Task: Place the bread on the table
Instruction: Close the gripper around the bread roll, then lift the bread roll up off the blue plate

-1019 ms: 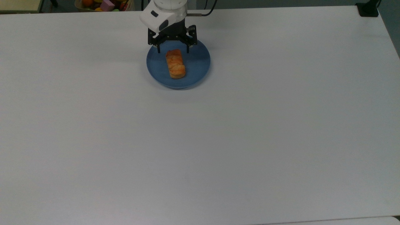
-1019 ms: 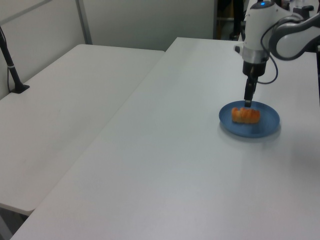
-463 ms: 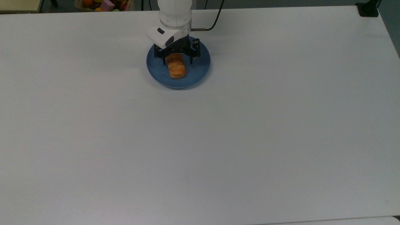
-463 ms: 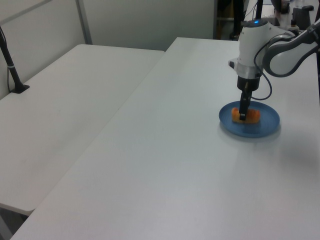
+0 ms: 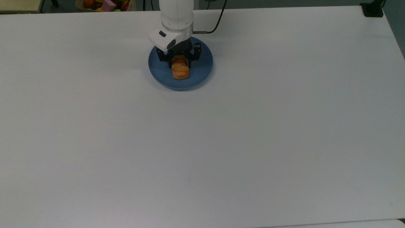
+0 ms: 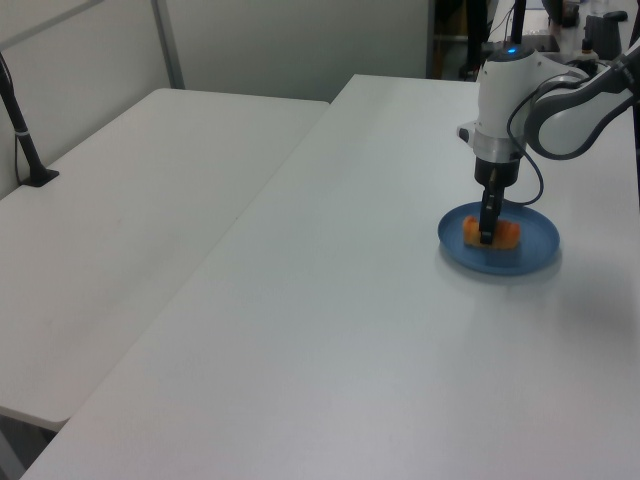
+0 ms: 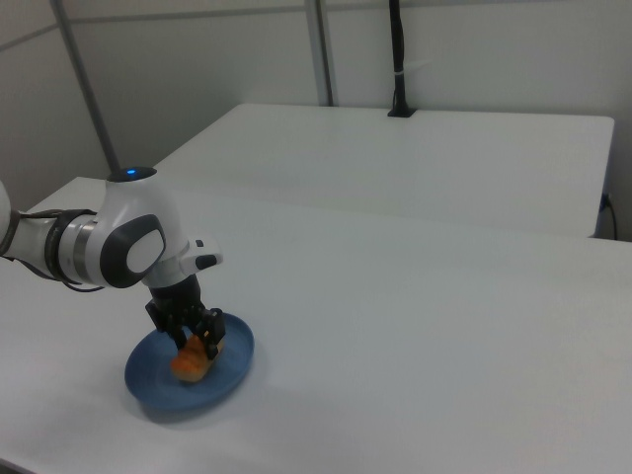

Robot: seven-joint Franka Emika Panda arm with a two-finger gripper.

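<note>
The bread [image 5: 180, 71] is a small oblong loaf, golden-orange with a lumpy, flaky browned crust. It lies flat on the blue plate [image 5: 202, 68], near the plate's middle, with its long axis running up and down in the top view. Its far end is covered from above; the near end shows rounded and paler on top. In the left view the bread [image 6: 506, 233] shows as an orange strip lying across the plate. In the right view the bread [image 7: 188, 364] sits low in the dish.

The table [image 5: 221, 142] is a wide, plain white, matte top. It carries the plate near its far edge in the top view.
</note>
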